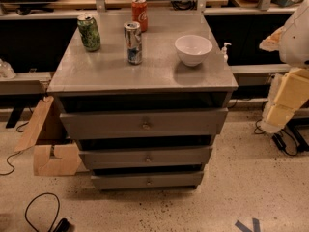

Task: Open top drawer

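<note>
The grey cabinet point(120, 71) stands in the middle of the camera view with three drawers. The top drawer point(106, 124) is the widest, with a small round brass knob point(145, 125) at its centre. A dark gap shows between its front and the cabinet top. Two narrower drawers point(111, 157) point(116, 181) lie below it. My arm hangs at the right edge, and my gripper point(272, 122) is at its lower end, well to the right of the cabinet and apart from the top drawer.
On the cabinet top stand a green can point(89, 32), a silver-blue can point(133, 42), a red can point(139, 14) and a white bowl point(193, 49). A pump bottle point(225, 50) is behind the right corner. Cardboard pieces point(48, 144) lean at the left. Cables point(41, 211) lie on the floor.
</note>
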Tool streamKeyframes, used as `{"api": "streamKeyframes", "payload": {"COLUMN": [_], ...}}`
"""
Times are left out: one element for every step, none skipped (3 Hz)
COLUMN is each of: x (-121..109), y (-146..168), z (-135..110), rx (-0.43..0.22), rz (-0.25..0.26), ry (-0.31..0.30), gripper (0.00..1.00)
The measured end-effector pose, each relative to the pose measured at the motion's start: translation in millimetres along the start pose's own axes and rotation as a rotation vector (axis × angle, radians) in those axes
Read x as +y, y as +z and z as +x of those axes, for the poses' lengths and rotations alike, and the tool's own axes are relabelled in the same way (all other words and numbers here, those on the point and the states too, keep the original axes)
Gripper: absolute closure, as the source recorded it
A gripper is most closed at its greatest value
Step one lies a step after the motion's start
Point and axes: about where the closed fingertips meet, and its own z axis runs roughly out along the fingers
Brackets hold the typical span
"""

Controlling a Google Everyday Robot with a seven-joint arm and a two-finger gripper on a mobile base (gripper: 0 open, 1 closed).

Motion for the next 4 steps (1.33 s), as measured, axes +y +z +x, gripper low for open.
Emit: {"api": "streamKeyframes", "payload": {"x": [0.0,11.1,18.9,22.2], "y": [0.0,48.2,107.0,156.2], "z": [0.0,-1.8,-2.7,-4.9], "rx": [0.0,-0.024,-0.025,-0.027], "rz": [0.0,-0.012,-0.008,0.009], "ry": [0.0,-0.022,-0.08,-0.144], "gripper": [0.0,0.0,0.0,0.0]}}
